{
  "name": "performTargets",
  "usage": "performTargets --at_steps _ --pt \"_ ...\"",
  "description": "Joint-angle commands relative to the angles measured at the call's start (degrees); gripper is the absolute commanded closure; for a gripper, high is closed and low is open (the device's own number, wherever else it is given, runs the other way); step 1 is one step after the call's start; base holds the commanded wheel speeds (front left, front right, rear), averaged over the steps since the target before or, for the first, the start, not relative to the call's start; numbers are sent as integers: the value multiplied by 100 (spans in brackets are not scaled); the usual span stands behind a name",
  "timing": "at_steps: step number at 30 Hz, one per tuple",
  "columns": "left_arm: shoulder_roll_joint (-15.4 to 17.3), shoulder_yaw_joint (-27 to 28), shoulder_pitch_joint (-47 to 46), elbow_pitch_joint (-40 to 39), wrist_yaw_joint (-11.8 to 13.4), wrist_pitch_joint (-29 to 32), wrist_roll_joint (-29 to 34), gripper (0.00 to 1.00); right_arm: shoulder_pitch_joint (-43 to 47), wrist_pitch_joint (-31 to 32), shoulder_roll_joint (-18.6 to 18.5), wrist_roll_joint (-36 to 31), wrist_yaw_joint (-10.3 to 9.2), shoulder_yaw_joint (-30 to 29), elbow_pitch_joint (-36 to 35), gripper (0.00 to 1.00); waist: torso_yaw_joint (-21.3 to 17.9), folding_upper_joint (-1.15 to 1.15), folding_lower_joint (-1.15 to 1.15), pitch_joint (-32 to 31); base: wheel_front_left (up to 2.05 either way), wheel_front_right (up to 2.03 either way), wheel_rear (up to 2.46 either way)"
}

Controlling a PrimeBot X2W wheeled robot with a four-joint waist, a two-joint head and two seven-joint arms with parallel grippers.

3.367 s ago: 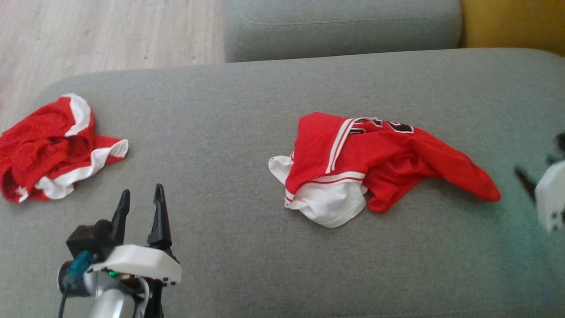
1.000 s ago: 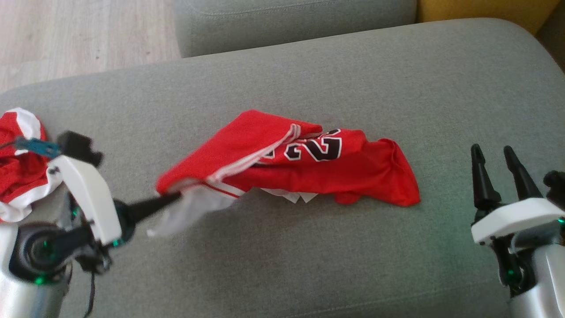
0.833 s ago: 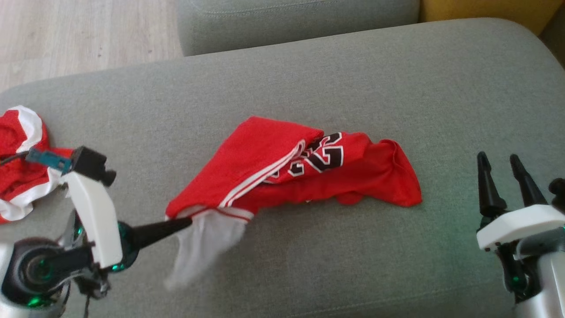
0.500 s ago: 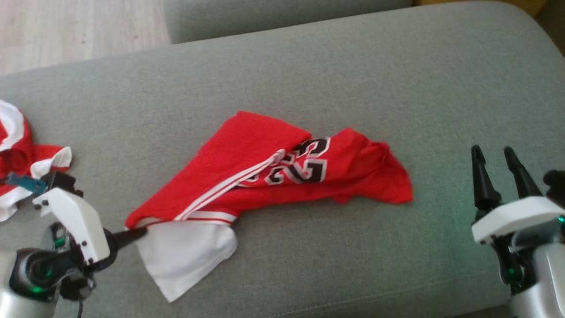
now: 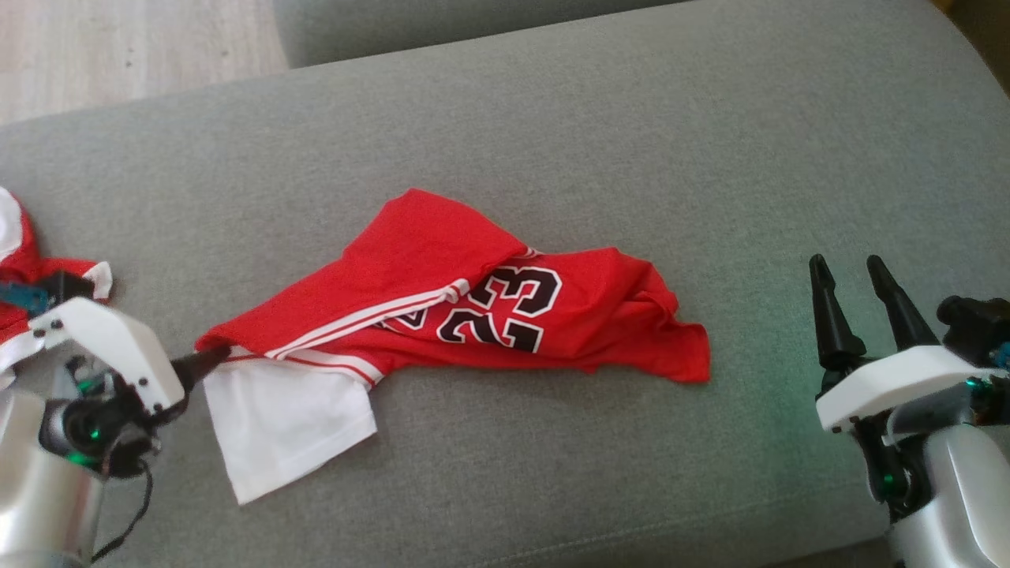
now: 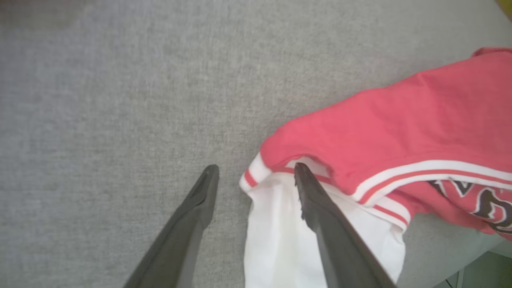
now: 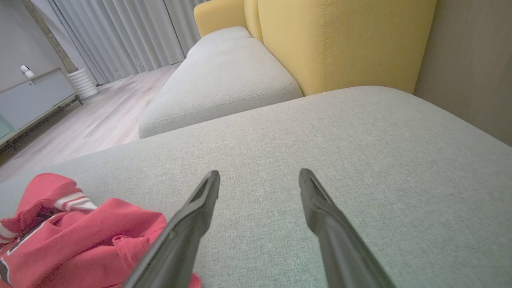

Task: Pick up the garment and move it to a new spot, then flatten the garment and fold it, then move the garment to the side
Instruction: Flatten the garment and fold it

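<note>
The garment (image 5: 473, 308) is a red jersey with a black 23 and a white panel, lying crumpled on the grey sofa cushion (image 5: 552, 142). My left gripper (image 5: 213, 359) sits at the jersey's left corner. In the left wrist view its jaws stand open (image 6: 256, 176), with the striped corner of the garment (image 6: 380, 136) lying between them, against the right finger. My right gripper (image 5: 856, 304) hovers open over bare cushion, well right of the jersey's right end. The right wrist view has that gripper (image 7: 259, 180) open, with the garment (image 7: 80, 236) at its lower left.
A second red and white garment (image 5: 20, 268) lies at the cushion's far left edge, behind my left arm. Wooden floor (image 5: 118, 47) lies beyond the cushion's far left. A yellow backrest (image 7: 340, 40) and another grey cushion (image 7: 224, 80) stand farther back.
My left gripper dragged the jersey's corner left and toward me, stretching it out and laying the white panel flat, then opened its jaws. The head camera shifted. The right gripper stayed open.
</note>
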Motion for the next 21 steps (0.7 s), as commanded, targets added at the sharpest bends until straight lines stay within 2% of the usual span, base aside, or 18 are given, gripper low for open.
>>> performTargets --at_steps 1,5,9,12,15,21 --pt "311 231 -394 -180 -93 -66 29 0 -217 -82 -77 29 -4 98 -167 0 52 0 0 -53 0 0 0" --pt "491 182 -456 -632 -293 -469 259 0 -132 -181 -116 27 -4 79 -173 0 198 0 0 -175 0 0 0" --pt "458 137 -183 -1458 -256 -1076 534 0 -49 -282 -132 57 -4 133 -230 0 404 0 0 -298 0 0 0" --pt "282 169 152 -2191 -38 -1856 838 0 -20 -255 -157 73 -4 192 -255 0 563 0 0 -360 0 0 0" --pt "-106 286 603 -2787 363 -2718 1060 0 -22 -218 -197 87 -4 227 -273 0 708 0 0 -378 0 0 0" --pt "-611 53 1549 -3566 873 -4380 1947 0 -37 -99 -296 179 -4 336 -265 0 951 0 0 -407 0 0 0"
